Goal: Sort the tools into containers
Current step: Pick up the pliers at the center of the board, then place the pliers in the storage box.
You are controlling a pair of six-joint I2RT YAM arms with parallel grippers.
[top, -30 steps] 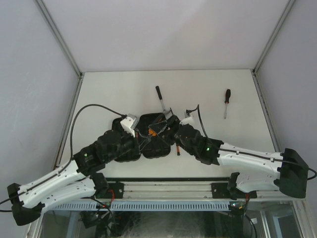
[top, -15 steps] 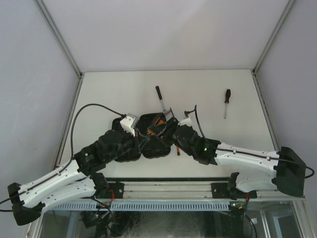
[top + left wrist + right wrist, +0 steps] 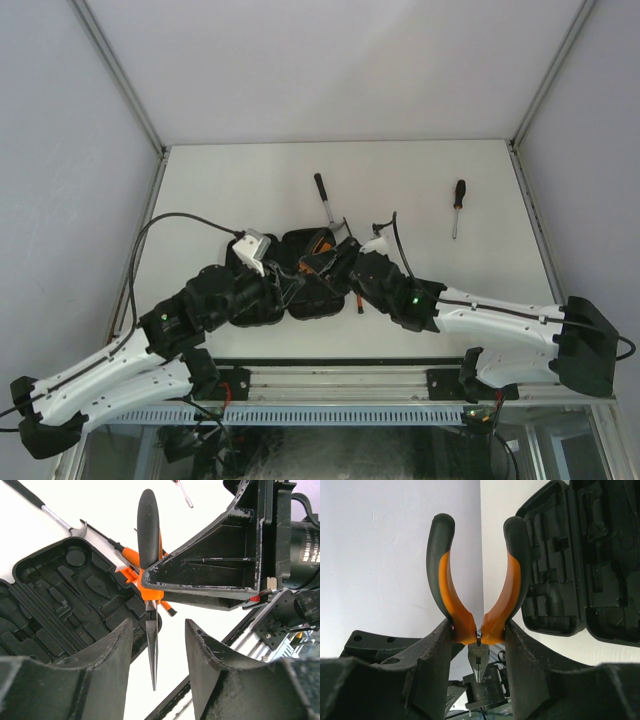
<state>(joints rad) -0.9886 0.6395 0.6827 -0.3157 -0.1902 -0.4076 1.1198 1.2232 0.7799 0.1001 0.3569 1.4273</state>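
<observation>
Clearly the orange-handled pliers are off the surface, pinched by the right tool across the orange roots of the handles just above the pivot. In the right wrist view the handles splay upward and the steel nose points down past the fingers. They look like rigid steel with rubbery sleeves: light, tough, and unlikely to slip where the sleeves are gripped. The hinge lets the handles swing, so a hold near the pivot seems the steadiest. In the left wrist view the thin nose hangs between the fingers of the left tool, which stand apart on either side, apparently without touching it. Just beside lies the open black case with its moulded slots. Farther off on the surface rest a hammer and a black-handled screwdriver.
</observation>
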